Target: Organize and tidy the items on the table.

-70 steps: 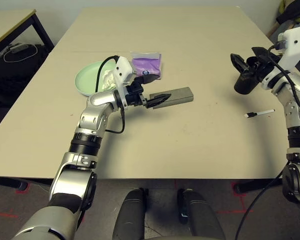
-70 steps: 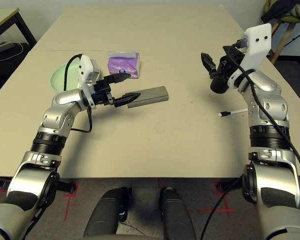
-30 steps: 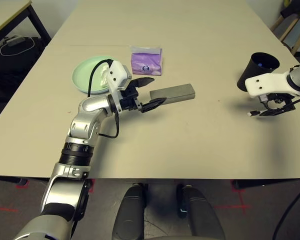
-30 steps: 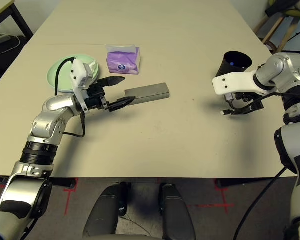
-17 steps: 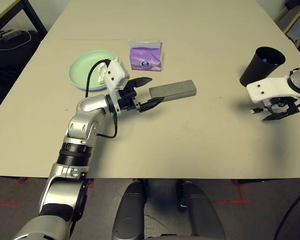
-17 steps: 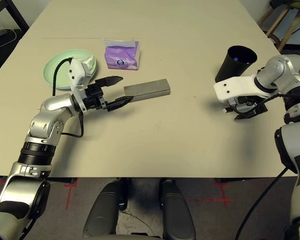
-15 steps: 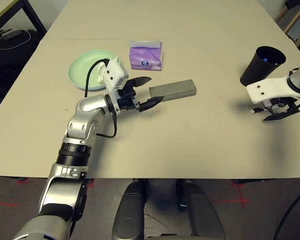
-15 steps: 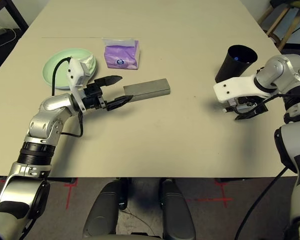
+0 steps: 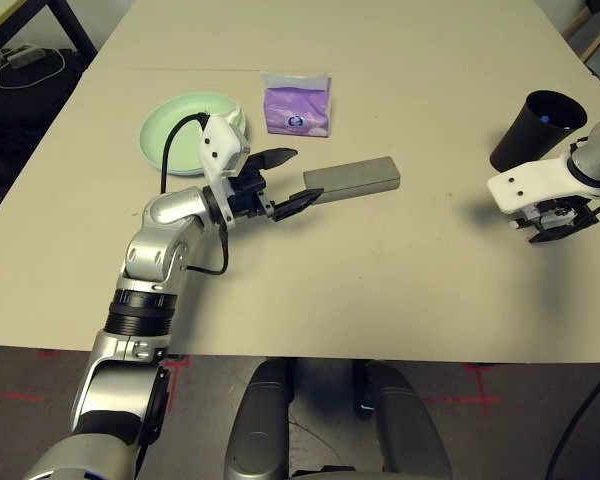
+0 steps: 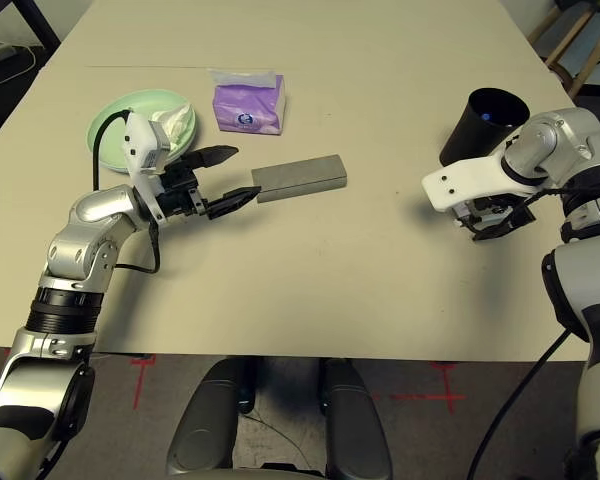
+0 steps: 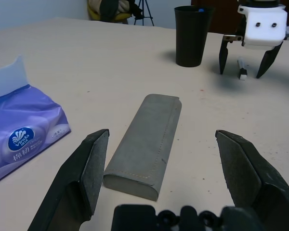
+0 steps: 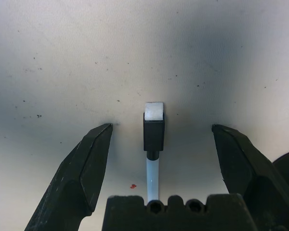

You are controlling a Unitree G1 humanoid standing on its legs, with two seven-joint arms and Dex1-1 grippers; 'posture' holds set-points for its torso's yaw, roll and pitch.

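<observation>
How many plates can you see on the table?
1: a pale green plate near the table's left side, behind the left gripper, with crumpled white tissue on it. Another plate could be hidden beneath it.

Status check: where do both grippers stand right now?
Right gripper open, fingers straddling the white pen on the table, by the black cup. Left gripper open, facing the grey glasses case. Nothing in the way.

The table [image 9: 400, 280] had a smooth, matt top. The case [image 11: 145, 144] looked like smooth, stitched grey imitation leather. The tissue pack [image 11: 19, 139] was glossy plastic film. The cup [image 11: 190, 34] was matt black, the plate [image 9: 175, 130] smooth and faintly shiny.
</observation>
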